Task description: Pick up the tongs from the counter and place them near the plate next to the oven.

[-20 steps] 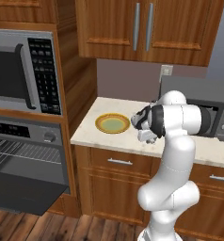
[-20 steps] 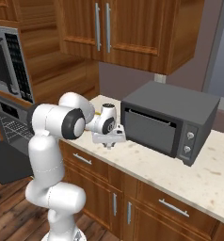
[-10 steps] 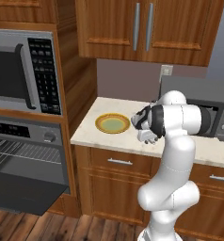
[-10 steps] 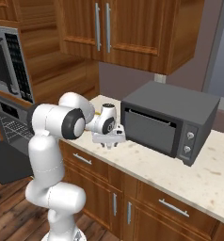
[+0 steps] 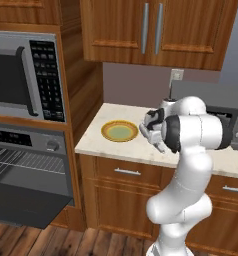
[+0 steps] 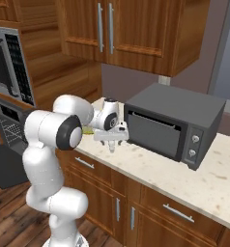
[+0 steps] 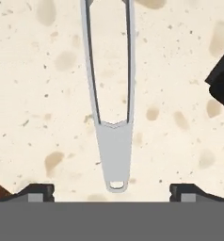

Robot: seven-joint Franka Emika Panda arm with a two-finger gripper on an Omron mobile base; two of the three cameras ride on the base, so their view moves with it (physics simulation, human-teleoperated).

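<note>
Your gripper (image 7: 112, 190) has just spread wide, and the tongs (image 7: 112, 136) lie free on the counter (image 7: 34, 94), centre frame: drop looks made.

the tongs (image 7: 113, 117) lie flat on the beige speckled counter (image 7: 38, 94), slim silver-grey metal, two narrow arms joined at a flat hinge end with a small loop. the plate (image 5: 119, 131), round with a yellow-gold rim and pale greenish centre, rests on the counter's left end, beside the steel oven (image 5: 28, 165), whose dark door hangs open.
</note>
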